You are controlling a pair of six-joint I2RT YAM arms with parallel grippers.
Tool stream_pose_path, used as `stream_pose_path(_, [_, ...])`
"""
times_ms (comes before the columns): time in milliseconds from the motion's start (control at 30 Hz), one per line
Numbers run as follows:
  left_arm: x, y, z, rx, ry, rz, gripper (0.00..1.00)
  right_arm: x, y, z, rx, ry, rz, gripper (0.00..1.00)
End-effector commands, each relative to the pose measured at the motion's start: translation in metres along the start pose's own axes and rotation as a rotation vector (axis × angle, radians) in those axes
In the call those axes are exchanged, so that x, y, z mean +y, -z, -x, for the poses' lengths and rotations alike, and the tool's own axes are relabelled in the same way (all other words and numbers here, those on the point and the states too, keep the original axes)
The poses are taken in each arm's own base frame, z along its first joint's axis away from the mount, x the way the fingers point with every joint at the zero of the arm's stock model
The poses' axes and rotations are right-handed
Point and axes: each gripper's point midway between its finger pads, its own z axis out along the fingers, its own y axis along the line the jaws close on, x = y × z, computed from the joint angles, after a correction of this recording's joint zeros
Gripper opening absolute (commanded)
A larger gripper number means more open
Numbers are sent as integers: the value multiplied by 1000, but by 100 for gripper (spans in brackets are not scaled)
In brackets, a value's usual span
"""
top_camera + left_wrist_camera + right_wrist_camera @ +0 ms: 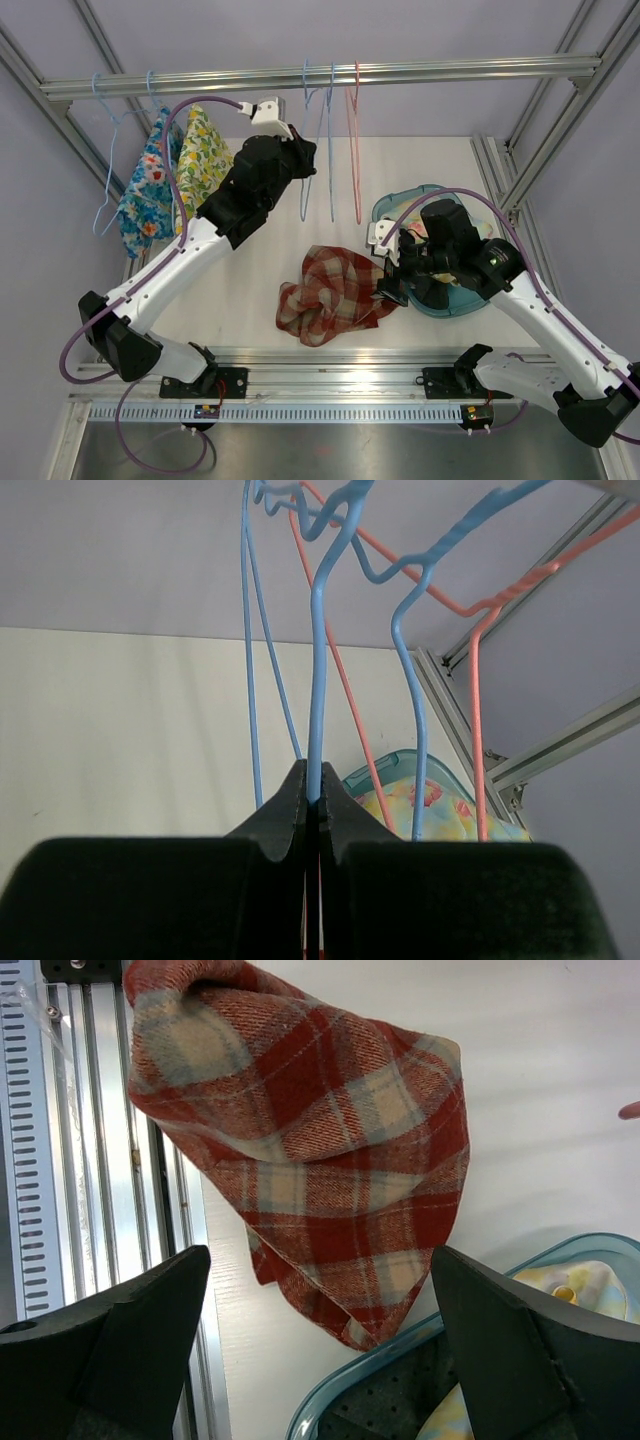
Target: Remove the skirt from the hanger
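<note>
Shows plaid skirt (330, 293) crumpled on table (250, 300). Has left gripper (306, 158) up at blue hanger (303, 200), seemingly pinching its wire. Puts right gripper (390, 290) just beside skirt, near teal basket (392, 203).

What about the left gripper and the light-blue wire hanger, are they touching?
Touching. The left wrist view shows the left gripper shut on the light-blue wire hanger, the wire pinched between its closed fingers.

The top camera sits high up at the near side and looks down on the whole table (250, 295). The left wrist camera is very close to the blue hanger (318, 680) and looks past it down to the table. The right wrist camera looks down, close over the red checked skirt (320, 1140). All three see the blue tub (395, 200).
</note>
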Motion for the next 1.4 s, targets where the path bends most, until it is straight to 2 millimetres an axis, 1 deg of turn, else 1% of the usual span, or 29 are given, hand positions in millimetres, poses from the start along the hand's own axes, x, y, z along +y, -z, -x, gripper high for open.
stream_pose_path(0, [-11,-7,21,-79,58,-20,0,2,5,12,-55,9,7,99])
stream_pose_path(100, [-13,-9,12,-59,66,-31,0,4,4,10,-55,7,13,99])
stream_pose_path(267, [-13,-9,10,-57,69,-38,0,5,3,12,-68,2,24,100])
stream_pose_path(333, [-15,-9,10,-54,71,-46,4,6,2,12,-71,-1,33,99])
stream_pose_path(367, [-17,-8,9,-48,70,-56,12,6,2,12,-71,-4,34,99])
stream_pose_path(400, [-17,-8,8,-46,70,-60,15,6,1,13,-74,-3,36,99])
stream_pose_path(433, [-18,-8,7,-39,71,-64,21,6,1,13,-75,-5,43,99])
stream_pose_path(467, [-20,-5,9,-40,77,-77,37,7,1,13,-76,-1,46,99])
stream_pose_path(500, [-21,-3,11,-41,81,-84,46,7,0,14,-79,0,48,99])
stream_pose_path(567, [-22,1,10,-32,85,-95,58,9,-1,14,-87,5,64,99])
stream_pose_path(600, [-24,7,16,-39,90,-106,67,11,-2,14,-90,9,75,99])
stream_pose_path(667, [-26,14,16,-30,89,-122,74,16,-4,14,-103,22,110,100])
stream_pose_path(700, [-27,21,22,-39,91,-134,78,19,-5,13,-105,27,127,100])
stream_pose_path(733, [-27,26,23,-34,89,-138,81,24,-6,14,-120,38,158,100])
stream_pose_path(800, [-27,34,22,-22,82,-152,85,30,-10,9,-128,78,200,99])
stream_pose_path(833, [-26,45,27,-28,81,-162,89,36,-12,8,-144,97,242,100])
stream_pose_path(900, [-25,54,24,-13,68,-178,93,41,-17,1,-154,155,272,100])
stream_pose_path(967, [-23,71,28,-11,48,-196,97,43,-22,-2,-174,216,293,99])
stream_pose_path(1000, [-20,75,22,3,37,-196,99,41,-25,-4,-176,235,292,99])
stream_pose_path(1033, [-17,81,19,17,26,-194,99,38,-29,-7,-169,248,287,99])
stream_pose_path(1067, [-16,93,24,7,10,-213,99,32,-35,-8,-173,277,270,99])
stream_pose_path(1133, [-9,103,14,39,-18,-208,99,17,-46,-10,-160,311,230,99])
stream_pose_path(1167, [-7,114,17,28,-35,-222,99,11,-50,-10,-155,320,213,99])
stream_pose_path(1200, [-5,120,16,30,-44,-224,99,6,-56,-12,-146,325,208,99])
stream_pose_path(1233, [3,123,3,59,-58,-211,99,1,-60,-11,-137,344,191,99])
stream_pose_path(1267, [7,127,0,63,-70,-207,99,-5,-64,-5,-151,383,170,99])
stream_pose_path(1300, [11,139,3,46,-71,-213,99,-8,-70,-5,-144,399,165,99])
stream_pose_path(1333, [16,143,-2,56,-77,-204,99,-11,-75,-5,-137,416,158,99])
stream_pose_path(1367, [26,146,-15,74,-84,-183,99,-8,-80,1,-149,468,166,100])
